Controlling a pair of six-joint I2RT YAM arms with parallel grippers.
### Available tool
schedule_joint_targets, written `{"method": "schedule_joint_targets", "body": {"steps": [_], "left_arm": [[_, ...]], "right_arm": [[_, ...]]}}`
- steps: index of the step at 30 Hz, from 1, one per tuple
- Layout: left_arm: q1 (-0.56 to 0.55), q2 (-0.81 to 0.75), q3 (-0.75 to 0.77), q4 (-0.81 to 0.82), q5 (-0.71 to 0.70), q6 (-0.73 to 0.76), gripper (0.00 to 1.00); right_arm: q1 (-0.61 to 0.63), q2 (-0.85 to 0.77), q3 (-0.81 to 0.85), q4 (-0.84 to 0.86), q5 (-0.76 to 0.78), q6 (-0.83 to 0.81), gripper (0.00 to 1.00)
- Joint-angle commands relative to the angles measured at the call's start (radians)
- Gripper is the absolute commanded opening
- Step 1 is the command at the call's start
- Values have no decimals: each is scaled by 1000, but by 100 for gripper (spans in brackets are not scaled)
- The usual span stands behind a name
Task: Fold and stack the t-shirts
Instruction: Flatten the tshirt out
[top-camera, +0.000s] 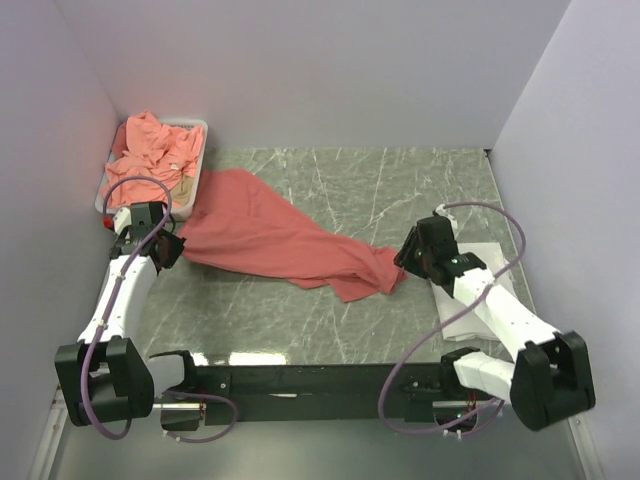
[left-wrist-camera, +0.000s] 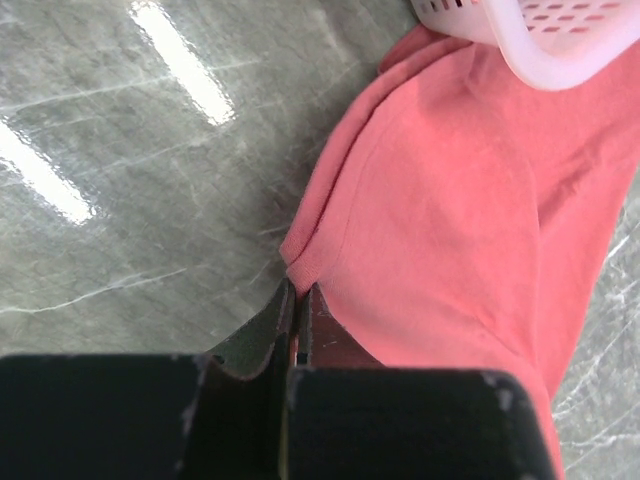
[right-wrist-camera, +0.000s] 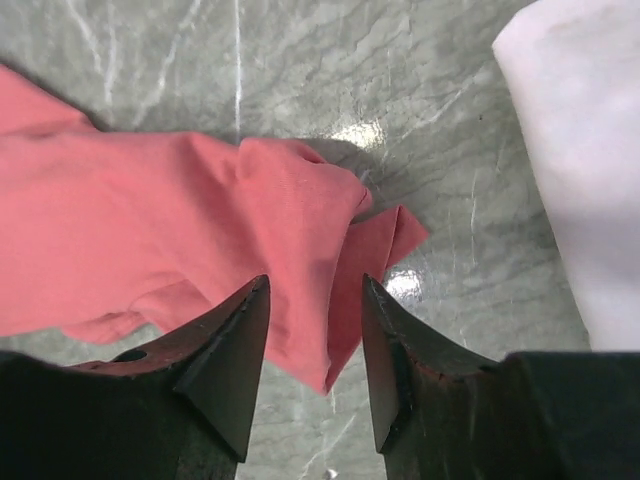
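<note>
Bright, even light comes from overhead. The glossy grey-green marbled tabletop (left-wrist-camera: 150, 200) throws back white glare streaks in the left wrist view and a small hot spot in the right. Shadows under the coral-red cotton t-shirt (top-camera: 270, 235) are soft. The plain white folded garment (right-wrist-camera: 570, 170) looks washed out, slightly blurred.

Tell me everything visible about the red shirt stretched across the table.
The shirt is coral-red, soft cotton by its look, plain and creased. It lies unfolded on the table, drawn out in a long slanting band from beside the tray at the far left to a narrow bunched end near the right. The left claw is shut on a hemmed edge at its left end. The right claw stands open over the bunched end. The shirt lies apart from the white cloth.
</note>
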Motion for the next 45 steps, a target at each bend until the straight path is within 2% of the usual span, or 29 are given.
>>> {"method": "schedule_joint_targets", "body": {"steps": [1,7,22,25,28,29,37,45], "left_arm": [[7,-1,14,38,32,36,1],[8,4,5,53,66,33,1],[8,-4,8,53,73,36,1],[8,-4,8,53,73,39,1],[8,-12,9,57,76,50,1],[8,-18,14,61,84,53,1],[8,-93,172,9,81,114,1],[8,-194,478,-45,93,116,1]], "right_arm": [[-1,-82,-24,7,47,44,49],[-1,-156,-99,22,-5,79,50],[13,-62,-177,183,-158,151,47],[15,-50,-183,208,-180,162,37],[12,-70,-168,194,-181,167,10],[12,-79,-156,164,-177,159,0],[-100,-219,148,-31,-144,96,0],[-224,-274,503,-176,-174,84,0]]}}
